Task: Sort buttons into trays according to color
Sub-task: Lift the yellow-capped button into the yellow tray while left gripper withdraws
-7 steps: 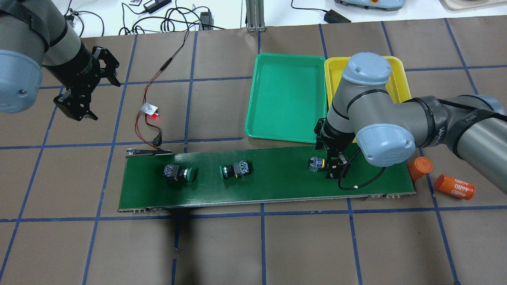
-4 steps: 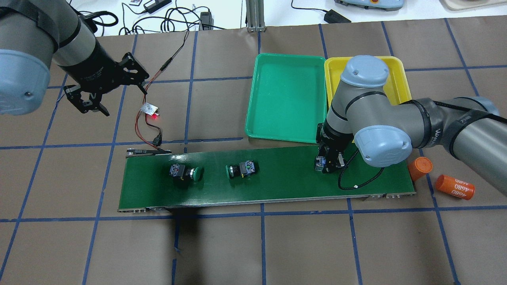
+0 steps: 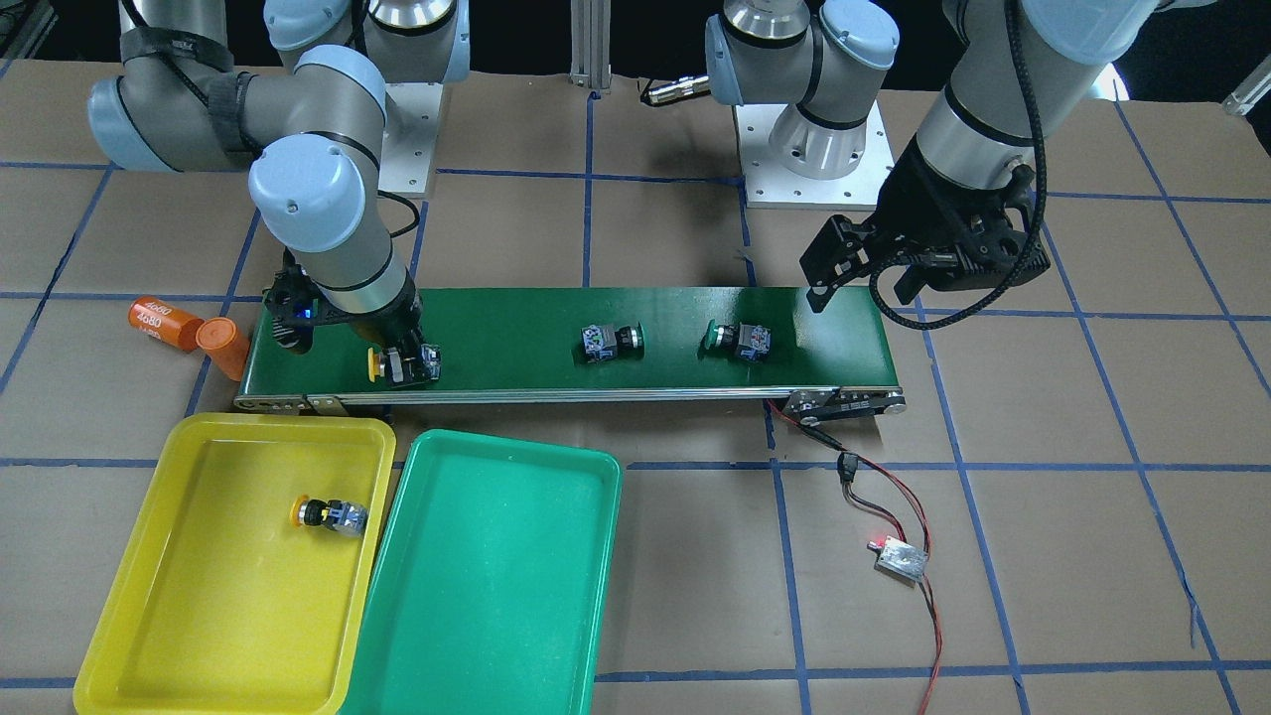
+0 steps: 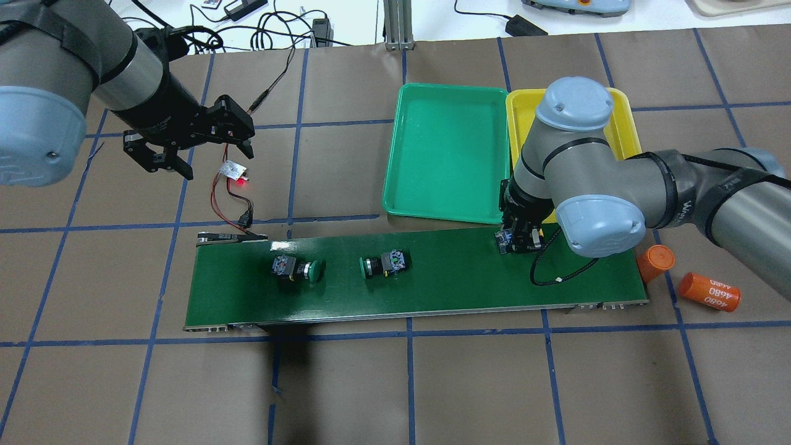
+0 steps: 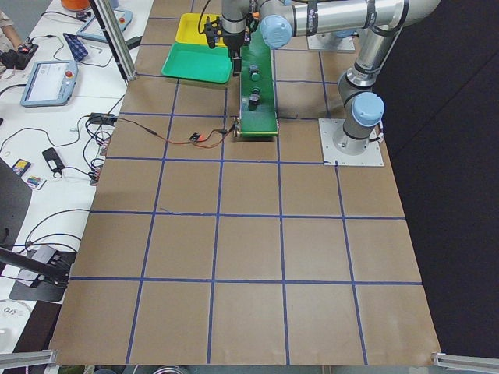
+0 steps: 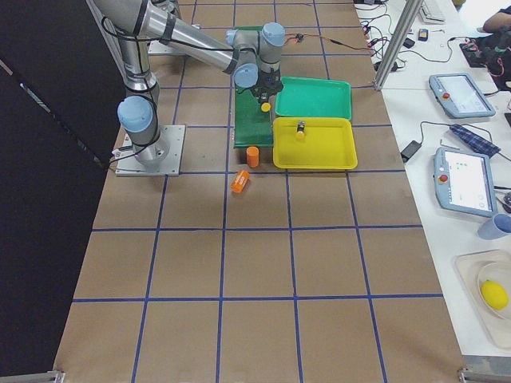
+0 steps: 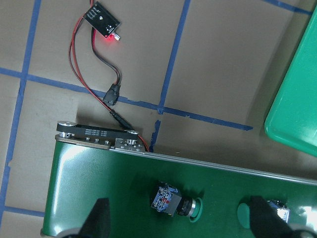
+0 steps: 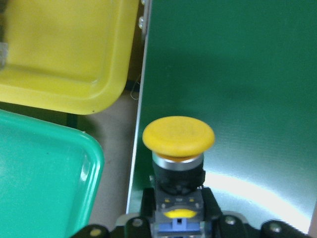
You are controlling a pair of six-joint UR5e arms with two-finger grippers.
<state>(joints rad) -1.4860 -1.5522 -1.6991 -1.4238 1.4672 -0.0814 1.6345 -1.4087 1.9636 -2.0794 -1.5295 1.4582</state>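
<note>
Your right gripper (image 3: 402,365) is clamped on a yellow button (image 8: 178,136) at the belt's (image 4: 432,290) right end; your left gripper (image 3: 859,296) hangs wide open.

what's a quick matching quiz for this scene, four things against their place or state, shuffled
Things:
1 right gripper
2 left gripper
3 green tray
4 loose yellow button

States:
a lying in the yellow tray
b open, gripping nothing
c shut on the held yellow button
d beside the yellow tray, no buttons inside

Pairs: 1-c, 2-b, 3-d, 4-a
</note>
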